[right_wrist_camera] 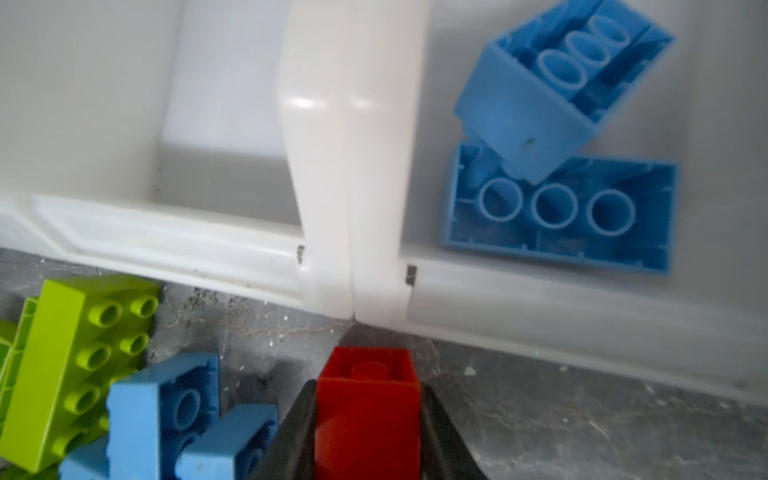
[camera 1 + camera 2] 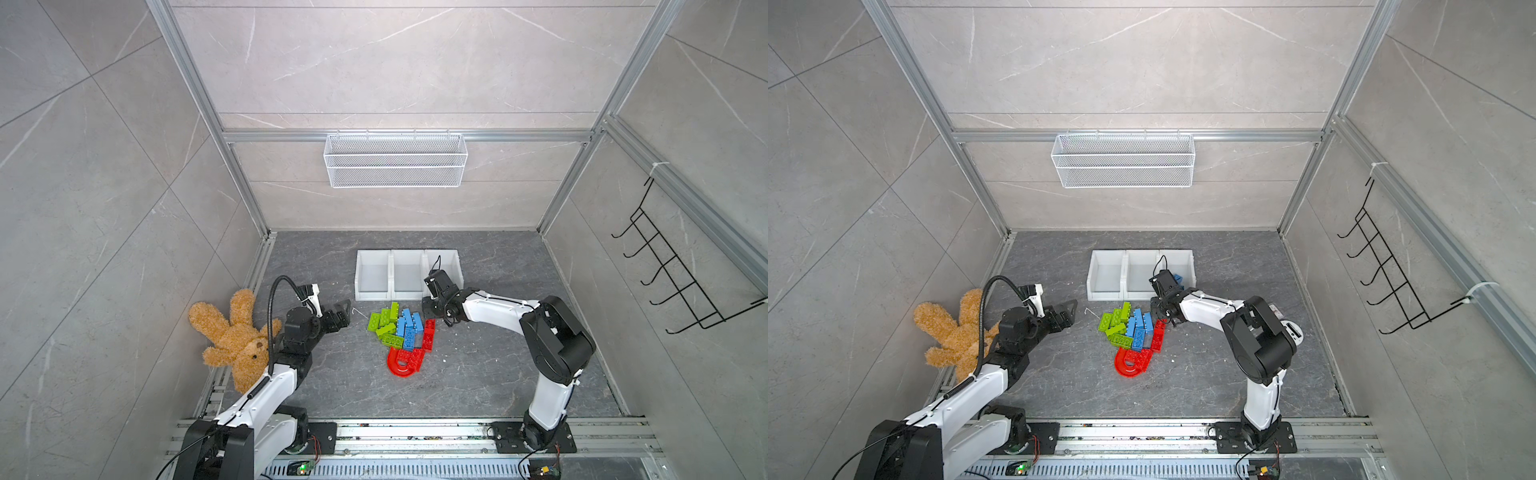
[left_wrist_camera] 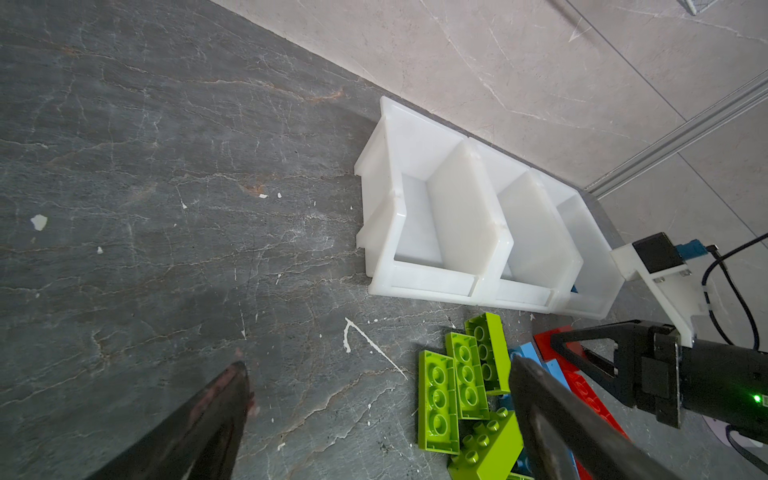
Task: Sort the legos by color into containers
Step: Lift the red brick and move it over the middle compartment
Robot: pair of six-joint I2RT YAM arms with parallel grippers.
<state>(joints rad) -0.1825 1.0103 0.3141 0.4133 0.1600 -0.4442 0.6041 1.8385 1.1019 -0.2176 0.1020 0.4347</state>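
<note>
Two blue bricks [image 1: 557, 208] binned; right gripper [image 1: 369, 390] pinches a red brick [image 1: 368, 419] (left gripper [image 3: 378, 365] wide, empty), likely bound next for an empty bin [image 1: 166, 245].

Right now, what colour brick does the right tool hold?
The brick is red; the right wrist view shows it best.

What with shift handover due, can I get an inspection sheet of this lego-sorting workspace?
Surface: dark grey marbled tabletop, white flecks and scuffs.
Job's things: mixed lego pile before the three containers; two blue legos in the right-hand container, the other two look empty.
Clutter: teddy bear at the table's left edge.
Grippers: left gripper open, empty, beside the pile; right gripper shut on a red lego.
Cables: black hose arches behind the left gripper; thin cable above the right gripper.
Surroundings: wire basket on the back wall, hook rack on the right wall.
</note>
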